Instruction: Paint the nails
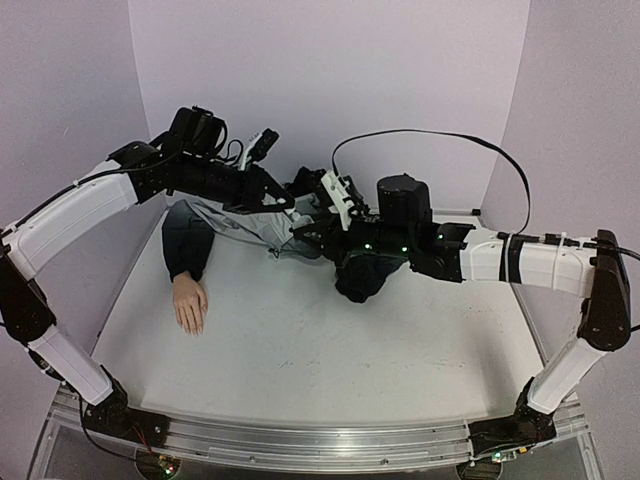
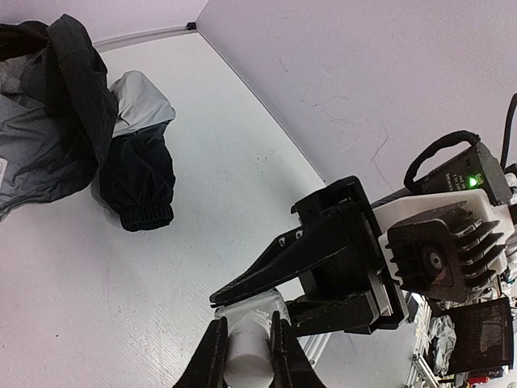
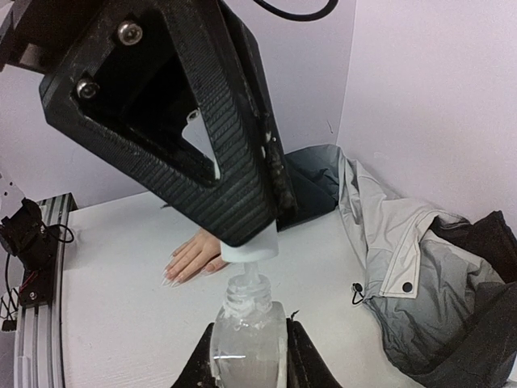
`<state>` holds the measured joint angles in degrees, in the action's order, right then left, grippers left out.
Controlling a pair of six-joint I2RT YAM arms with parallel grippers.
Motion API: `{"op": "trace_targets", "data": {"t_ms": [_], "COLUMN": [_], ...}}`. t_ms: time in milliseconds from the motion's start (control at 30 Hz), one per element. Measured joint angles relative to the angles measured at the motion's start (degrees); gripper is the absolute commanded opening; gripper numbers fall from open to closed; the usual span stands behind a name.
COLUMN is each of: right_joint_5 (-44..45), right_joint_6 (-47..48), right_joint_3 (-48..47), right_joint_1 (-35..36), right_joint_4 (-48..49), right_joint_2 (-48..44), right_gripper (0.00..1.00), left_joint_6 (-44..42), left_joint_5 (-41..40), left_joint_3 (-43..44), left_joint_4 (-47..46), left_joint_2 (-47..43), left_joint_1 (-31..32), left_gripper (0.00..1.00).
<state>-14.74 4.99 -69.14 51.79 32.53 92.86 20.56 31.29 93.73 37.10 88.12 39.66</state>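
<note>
The nails [image 3: 169, 280] sit on the mannequin hand [image 1: 190, 304], near-left on the table [image 1: 350, 360]; tiny, hard and smooth, they likely need only a light stroke, no grasp. Left gripper [image 2: 246, 354] clamps the white cap [image 2: 247, 364], right gripper [image 3: 246, 356] the slippery glass bottle [image 3: 246, 331]

The left pincer [image 2: 248, 349] squeezed a white cap [image 2: 249, 368]. The right pincer [image 2: 257, 302] held a clear bottle [image 2: 266, 310] against it. A dark jacket [image 2: 65, 121] lay on the bench [image 2: 121, 307].
</note>
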Motion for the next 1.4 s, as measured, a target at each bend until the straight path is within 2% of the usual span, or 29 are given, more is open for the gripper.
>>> {"op": "trace_targets", "data": {"t_ms": [933, 1200, 1400], "right_joint_5": [0.4, 0.3, -1.4], "right_joint_6": [1.0, 1.0, 0.8], "right_joint_3": [0.5, 4.9, 10.1], "right_joint_1": [0.0, -0.8, -5.0], "right_joint_4": [0.4, 0.9, 1.4], "right_joint_2": [0.0, -3.1, -9.4], "right_gripper": [0.00, 0.00, 0.00], "left_joint_6": [0.4, -1.2, -5.4], "left_joint_5": [-2.2, -1.9, -3.2], "left_joint_3": [-0.3, -2.9, -8.7], "left_joint_4": [0.5, 4.9, 11.3], "left_joint_2": [-3.8, -6.5, -6.6], "left_joint_1": [-3.4, -8.3, -13.0], "left_gripper": [0.00, 0.00, 0.00]}}
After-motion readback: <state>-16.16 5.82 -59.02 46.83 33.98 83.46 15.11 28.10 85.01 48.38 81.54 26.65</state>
